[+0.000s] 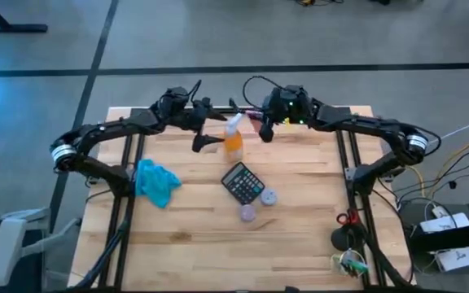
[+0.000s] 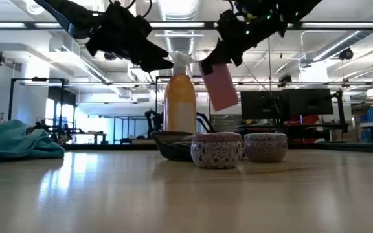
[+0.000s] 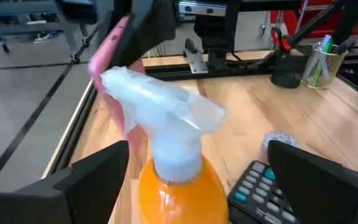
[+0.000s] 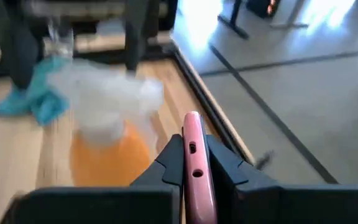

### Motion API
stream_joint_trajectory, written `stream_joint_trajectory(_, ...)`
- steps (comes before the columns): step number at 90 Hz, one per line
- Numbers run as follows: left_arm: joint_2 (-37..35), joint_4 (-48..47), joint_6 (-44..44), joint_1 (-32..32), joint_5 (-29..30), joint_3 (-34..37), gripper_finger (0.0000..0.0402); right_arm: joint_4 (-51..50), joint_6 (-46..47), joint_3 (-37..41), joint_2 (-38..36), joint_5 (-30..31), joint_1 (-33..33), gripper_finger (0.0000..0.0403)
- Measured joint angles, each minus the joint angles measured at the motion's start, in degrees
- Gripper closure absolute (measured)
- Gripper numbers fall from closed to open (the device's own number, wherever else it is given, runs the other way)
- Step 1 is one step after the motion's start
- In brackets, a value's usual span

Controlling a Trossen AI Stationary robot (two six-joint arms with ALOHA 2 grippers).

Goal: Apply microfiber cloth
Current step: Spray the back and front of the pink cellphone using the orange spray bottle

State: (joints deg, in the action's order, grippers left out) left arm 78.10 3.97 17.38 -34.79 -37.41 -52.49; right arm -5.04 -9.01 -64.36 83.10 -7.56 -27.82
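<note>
Tabletop [image 1: 300, 244] fills the lower centre of the high view, w/ both arms reaching in from the sides and meeting near the top-centre edge.

Left gripper [image 1: 206, 140] sits just left of centre, fingers apart, straddling the orange spray bottle [image 1: 234, 140]. In the left wrist view the white trigger head sits between the two dark fingers [image 3: 92, 177], no contact visible yet.

Right gripper [image 1: 265, 130] is just right of the bottle, clamped on a thin pink phone-like slab [image 4: 194, 163], held on edge btwn the fingers; in the low view the slab hangs tilted above the tabletop, top centre.

Microfiber cloth [image 1: 156, 181] lies bunched at mid-left of the high view, on the tabletop, well apart from both grippers. Low view shows it as a teal heap at the far left edge.

Black calculator [image 1: 243, 182] lies below the bottle, centre; two small patterned tins [image 1: 256, 207] just below-right of it.

Step, as I read it: still prep. The pink item is presented and the bottle abt to be grasped; cloth not yet touched. Next move prob calls for the left gripper to close on the bottle neck w/o tipping it, later freeing up to go lower-left for the cloth and bring it to the pink surface.
</note>
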Motion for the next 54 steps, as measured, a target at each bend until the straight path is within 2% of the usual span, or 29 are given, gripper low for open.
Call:
stream_joint_trajectory(23,0.23,-1.00,0.10,2.52,0.03,0.11,0.0034,0.00,-0.79,0.03,0.28,-1.43,3.13,0.0388)
stream_joint_trajectory(44,0.16,-1.34,0.12,5.39,0.05,0.11,0.0034,3.43,-0.70,0.11,0.41,-1.22,3.03,0.0388)
stream_joint_trajectory(54,0.16,-2.55,0.15,5.63,2.47,0.11,0.0034,3.06,-0.66,0.14,0.41,-1.39,3.09,0.0388)
